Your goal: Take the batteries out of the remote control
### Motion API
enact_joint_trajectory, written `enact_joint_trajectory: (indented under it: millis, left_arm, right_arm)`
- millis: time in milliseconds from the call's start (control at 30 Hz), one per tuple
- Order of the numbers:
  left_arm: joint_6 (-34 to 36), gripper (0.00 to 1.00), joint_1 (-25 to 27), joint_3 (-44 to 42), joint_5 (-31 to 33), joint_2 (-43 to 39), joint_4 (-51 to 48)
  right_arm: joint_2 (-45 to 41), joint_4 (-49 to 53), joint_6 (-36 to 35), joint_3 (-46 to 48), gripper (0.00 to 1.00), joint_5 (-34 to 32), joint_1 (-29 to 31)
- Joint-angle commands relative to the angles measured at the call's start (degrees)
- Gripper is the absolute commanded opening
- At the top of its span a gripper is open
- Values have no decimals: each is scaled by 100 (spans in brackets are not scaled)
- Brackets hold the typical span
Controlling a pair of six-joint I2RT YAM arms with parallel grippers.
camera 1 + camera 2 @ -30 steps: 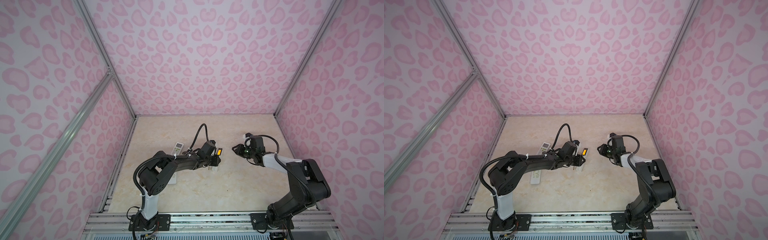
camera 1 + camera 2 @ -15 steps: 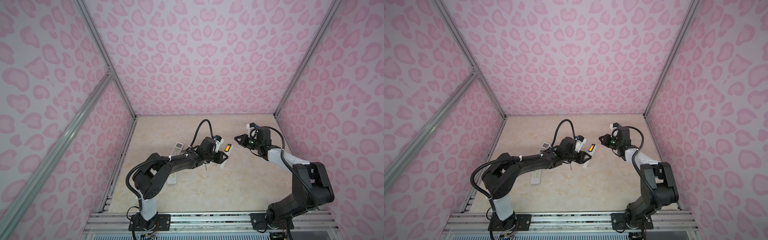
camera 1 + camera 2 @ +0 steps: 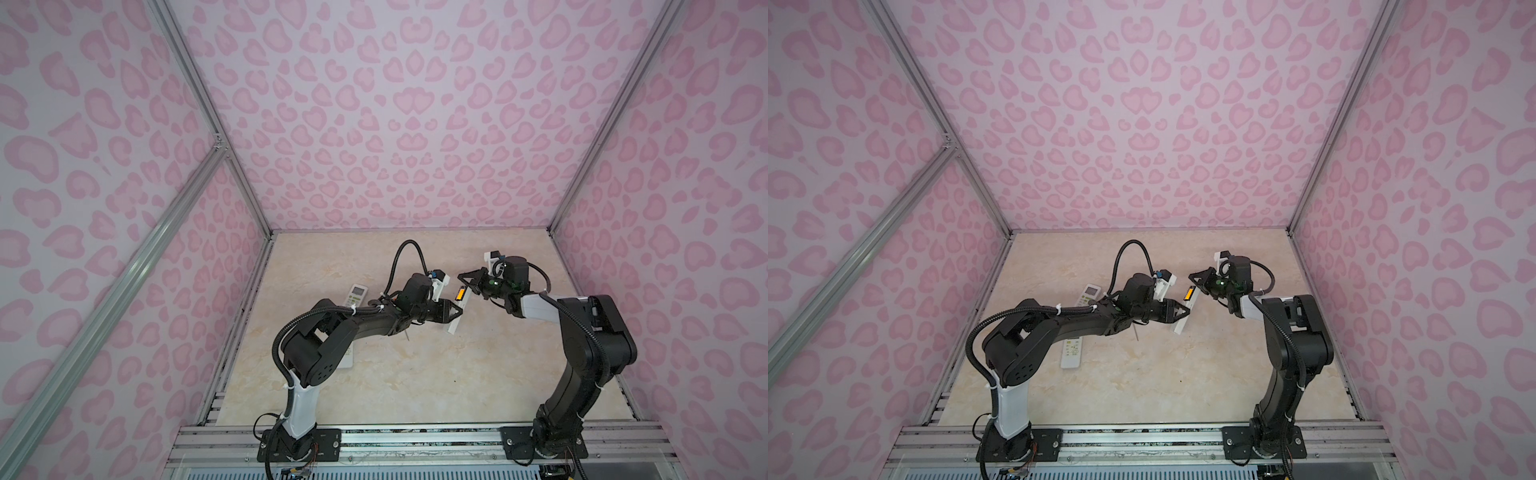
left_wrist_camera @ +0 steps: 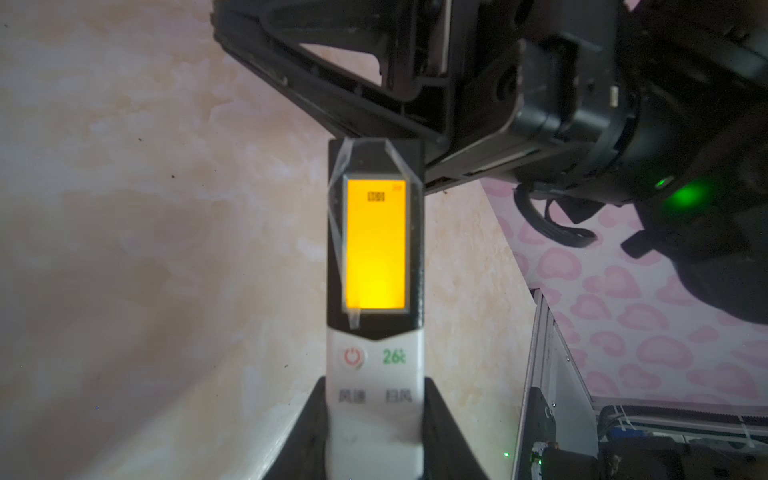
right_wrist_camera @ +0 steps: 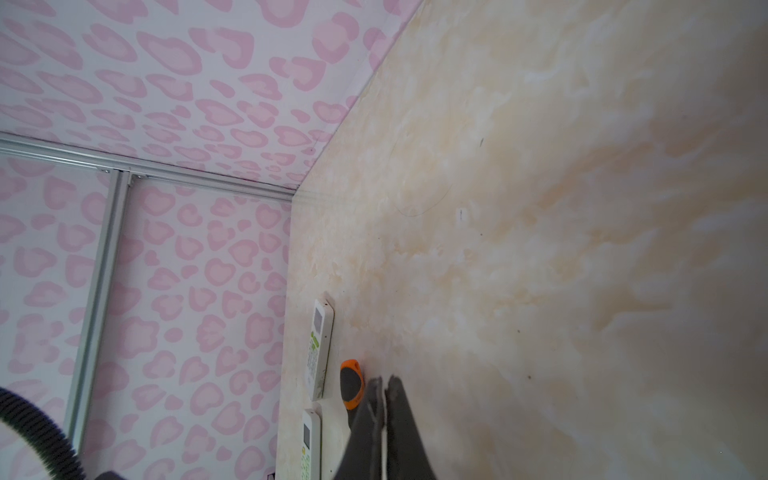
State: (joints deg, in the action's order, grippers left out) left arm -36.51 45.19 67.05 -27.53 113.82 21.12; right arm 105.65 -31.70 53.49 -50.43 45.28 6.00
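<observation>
Remote pinched in left jaws, base cut off, right jaws pressed together, perhaps touching its tip.

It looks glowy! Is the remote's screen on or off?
On. The screen on the remote glows bright orange.

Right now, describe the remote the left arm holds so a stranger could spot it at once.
Start at the marble-patterned table and follow the left arm out to its fingers. They clamp a slim remote. Unlike the two remotes lying flat on the table's left side, its screen glows orange.
</observation>
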Motion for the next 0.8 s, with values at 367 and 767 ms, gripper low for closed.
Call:
enact_joint_trajectory:
  millis: [367,767]
  left_arm:
    - [-585,4,-231,698,-502,832,927]
    - [-582,4,-417,733,-420,1030,948]
  right_arm:
    - [966,-2704,2016,279,0,16,188]
    - [524,-1337,1186,194,10,-627,-292]
